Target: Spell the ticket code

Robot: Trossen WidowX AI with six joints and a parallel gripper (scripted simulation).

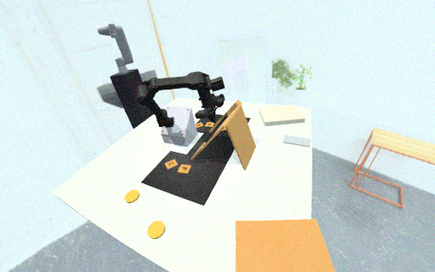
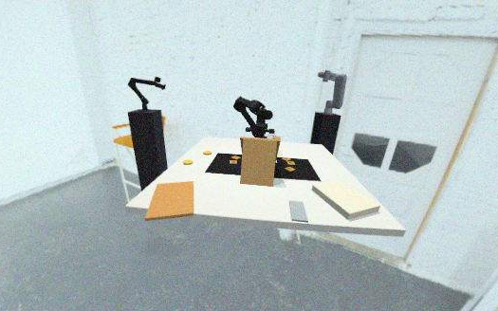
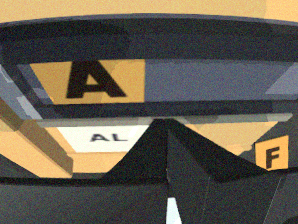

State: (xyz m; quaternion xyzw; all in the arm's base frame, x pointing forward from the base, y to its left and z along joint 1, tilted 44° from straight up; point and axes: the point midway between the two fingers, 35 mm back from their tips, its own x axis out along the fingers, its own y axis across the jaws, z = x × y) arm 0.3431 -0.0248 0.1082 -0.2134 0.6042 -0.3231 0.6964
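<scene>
Wrist view: my empty gripper [image 1: 213, 119] [image 3: 162, 128] was shut below the A tile [image 3: 95, 82], upper left; pushing it home came next.

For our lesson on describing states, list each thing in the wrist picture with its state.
Gripper: shut, nothing held.
A tile: in the rail, upright.
Rail: partly filled.
Ticket: partly hidden, "AL" showing.
F tile: outside the rail.
</scene>
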